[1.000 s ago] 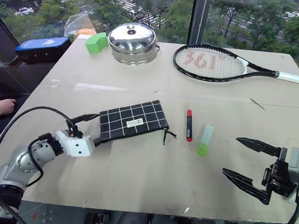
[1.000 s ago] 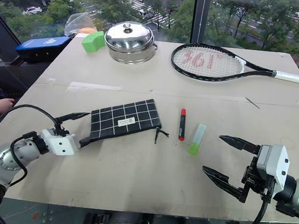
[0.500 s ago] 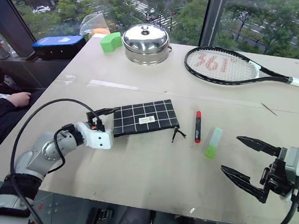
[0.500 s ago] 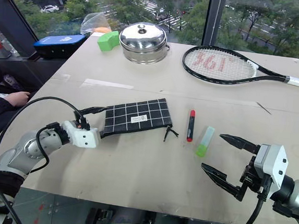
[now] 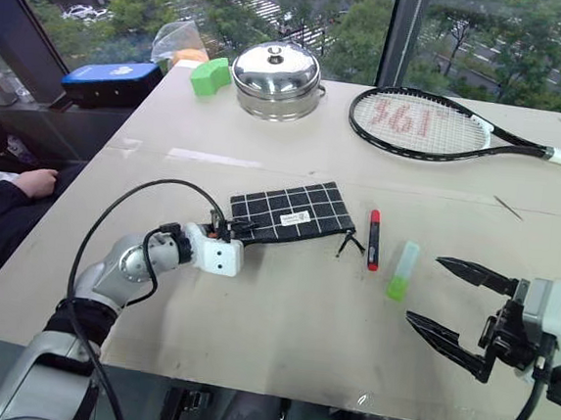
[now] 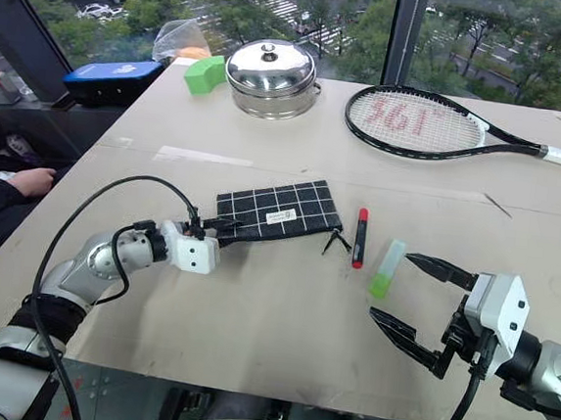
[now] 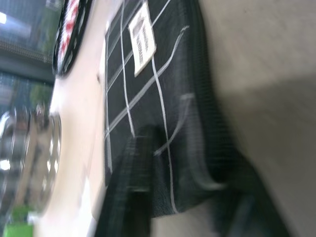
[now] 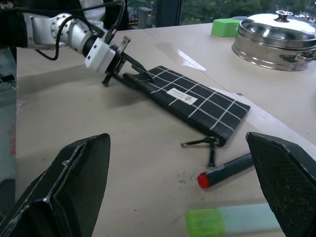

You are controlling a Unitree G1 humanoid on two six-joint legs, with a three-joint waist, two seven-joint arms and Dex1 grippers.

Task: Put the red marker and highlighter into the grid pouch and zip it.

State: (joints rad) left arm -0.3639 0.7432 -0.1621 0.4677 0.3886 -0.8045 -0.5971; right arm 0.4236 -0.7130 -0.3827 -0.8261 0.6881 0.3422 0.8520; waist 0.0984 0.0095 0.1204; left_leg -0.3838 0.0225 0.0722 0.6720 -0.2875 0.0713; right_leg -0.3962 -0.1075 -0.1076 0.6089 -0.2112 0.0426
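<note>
1. The left gripper (image 5: 242,229) has its fingers pinched on the near-left end of the grid pouch (image 5: 295,212), which lies flat on the table (image 5: 281,318)
2. The red marker (image 5: 373,240) lies just right of the pouch's zipper cord (image 5: 345,244), with the highlighter (image 5: 402,270) beside it
3. The right gripper (image 5: 454,302) hovers near the highlighter, fingers spread wide and holding nothing

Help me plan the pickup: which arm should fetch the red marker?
Right. The right gripper hangs open just short of the highlighter and red marker, while the left gripper is shut on the grid pouch end.
</note>
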